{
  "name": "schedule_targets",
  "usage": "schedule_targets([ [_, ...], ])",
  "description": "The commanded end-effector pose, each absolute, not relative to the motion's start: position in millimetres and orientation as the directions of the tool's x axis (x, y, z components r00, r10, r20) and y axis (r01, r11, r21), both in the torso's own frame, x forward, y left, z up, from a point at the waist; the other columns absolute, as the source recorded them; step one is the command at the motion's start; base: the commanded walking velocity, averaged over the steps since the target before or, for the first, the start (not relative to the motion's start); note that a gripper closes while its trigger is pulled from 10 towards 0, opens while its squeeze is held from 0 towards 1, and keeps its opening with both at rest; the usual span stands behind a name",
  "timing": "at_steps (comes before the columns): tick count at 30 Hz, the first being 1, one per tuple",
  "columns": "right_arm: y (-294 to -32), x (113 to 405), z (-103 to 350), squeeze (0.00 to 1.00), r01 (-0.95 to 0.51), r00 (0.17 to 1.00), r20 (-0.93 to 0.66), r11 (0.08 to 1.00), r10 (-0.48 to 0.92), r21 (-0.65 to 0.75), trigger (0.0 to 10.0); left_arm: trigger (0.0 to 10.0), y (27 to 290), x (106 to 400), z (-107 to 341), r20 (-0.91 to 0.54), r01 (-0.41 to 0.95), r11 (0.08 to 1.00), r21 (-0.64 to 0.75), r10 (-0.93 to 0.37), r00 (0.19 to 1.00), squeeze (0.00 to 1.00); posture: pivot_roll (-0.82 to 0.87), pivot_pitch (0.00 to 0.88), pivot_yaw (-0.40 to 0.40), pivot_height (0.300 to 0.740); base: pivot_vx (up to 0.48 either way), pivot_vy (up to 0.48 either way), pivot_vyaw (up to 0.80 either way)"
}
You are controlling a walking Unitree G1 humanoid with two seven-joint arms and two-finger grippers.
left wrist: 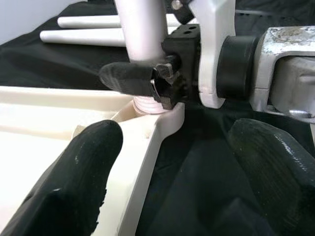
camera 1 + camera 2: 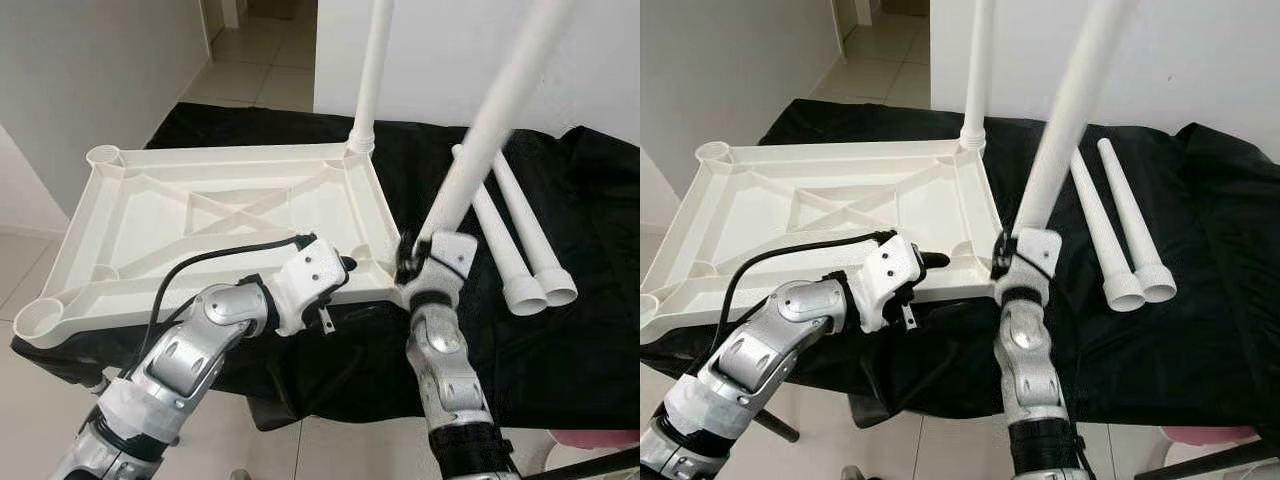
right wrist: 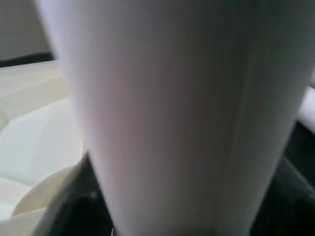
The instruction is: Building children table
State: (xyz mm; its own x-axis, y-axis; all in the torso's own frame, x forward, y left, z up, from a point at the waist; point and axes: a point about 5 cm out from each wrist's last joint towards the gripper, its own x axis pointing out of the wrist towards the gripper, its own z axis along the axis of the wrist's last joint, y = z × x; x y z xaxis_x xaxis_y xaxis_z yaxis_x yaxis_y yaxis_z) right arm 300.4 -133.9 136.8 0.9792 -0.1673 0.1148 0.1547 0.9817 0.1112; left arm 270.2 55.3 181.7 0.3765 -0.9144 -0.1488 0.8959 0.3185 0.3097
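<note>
A white plastic table top [image 2: 200,215] lies upside down on a black cloth [image 2: 560,340]. One white leg [image 2: 372,70] stands upright in its far right corner socket. My right gripper [image 2: 412,258] is shut on a second leg [image 2: 480,140], which leans to the right with its lower end [image 1: 147,105] at the near right corner socket. My left gripper [image 1: 174,147] is open at the table top's near rim beside that corner. One finger [image 1: 83,167] is over the inside of the top, the other over the cloth.
Two loose white legs [image 2: 505,240] lie side by side on the cloth to the right of the table top. A white wall [image 2: 450,50] stands behind, and tiled floor [image 2: 250,60] runs off to the far left. Something pink [image 2: 590,440] sits low at the right.
</note>
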Motion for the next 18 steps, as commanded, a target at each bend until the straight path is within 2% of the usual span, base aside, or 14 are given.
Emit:
schedule_targets([
  [1, -137.5, 299.2, 135.4, 1.00, 0.136, 0.981, 0.126, 0.984, -0.150, 0.115, 10.0, 10.0, 53.3, 265.9, 177.7, -0.172, 0.919, 0.268, 0.290, -0.930, 0.326, 0.00, -0.04, 0.031, 0.006, 0.740, 0.000, 0.000, 0.00],
  [8, -145.5, 301.8, 139.4, 1.00, 0.086, 0.982, 0.157, 0.991, -0.103, 0.106, 10.0, 10.0, 53.5, 266.1, 177.8, -0.171, 0.918, 0.271, 0.291, -0.929, 0.328, 0.00, -0.04, 0.032, 0.008, 0.740, 0.000, 0.000, 0.00],
  [11, -149.9, 305.1, 141.0, 1.00, 0.004, 0.985, 0.172, 0.997, -0.017, 0.076, 10.0, 10.0, 53.5, 265.9, 177.9, -0.170, 0.918, 0.271, 0.289, -0.929, 0.328, 0.00, -0.04, 0.033, 0.009, 0.740, 0.000, 0.000, 0.00],
  [12, -152.0, 306.4, 141.5, 0.04, -0.043, 0.984, 0.174, 0.997, 0.030, 0.068, 10.0, 10.0, 53.6, 265.8, 178.0, -0.169, 0.918, 0.271, 0.290, -0.929, 0.328, 0.00, -0.04, 0.034, 0.009, 0.740, 0.000, 0.000, 0.00],
  [14, -153.4, 307.3, 141.7, 0.04, -0.072, 0.983, 0.175, 0.995, 0.060, 0.064, 10.0, 10.0, 53.8, 265.9, 178.1, -0.169, 0.918, 0.272, 0.291, -0.929, 0.329, 0.00, -0.04, 0.034, 0.010, 0.740, 0.000, 0.000, 0.00],
  [15, -155.8, 308.7, 143.1, 0.00, -0.114, 0.978, 0.181, 0.992, 0.102, 0.053, 10.0, 10.0, 54.0, 265.8, 178.4, -0.169, 0.917, 0.271, 0.291, -0.929, 0.328, 0.00, -0.04, 0.034, 0.010, 0.740, 0.000, 0.000, 0.00],
  [16, -160.6, 311.6, 145.0, 0.00, -0.207, 0.960, 0.190, 0.978, 0.203, -0.003, 10.0, 10.0, 53.7, 265.3, 178.9, -0.168, 0.918, 0.271, 0.289, -0.930, 0.327, 0.00, -0.04, 0.035, 0.015, 0.740, 0.000, 0.000, 0.00],
  [18, -163.0, 313.5, 145.1, 0.00, -0.244, 0.952, 0.184, 0.970, 0.243, -0.020, 10.0, 10.0, 53.4, 264.9, 179.0, -0.168, 0.919, 0.268, 0.289, -0.931, 0.324, 0.00, -0.05, 0.035, 0.018, 0.740, 0.000, 0.000, 0.00],
])
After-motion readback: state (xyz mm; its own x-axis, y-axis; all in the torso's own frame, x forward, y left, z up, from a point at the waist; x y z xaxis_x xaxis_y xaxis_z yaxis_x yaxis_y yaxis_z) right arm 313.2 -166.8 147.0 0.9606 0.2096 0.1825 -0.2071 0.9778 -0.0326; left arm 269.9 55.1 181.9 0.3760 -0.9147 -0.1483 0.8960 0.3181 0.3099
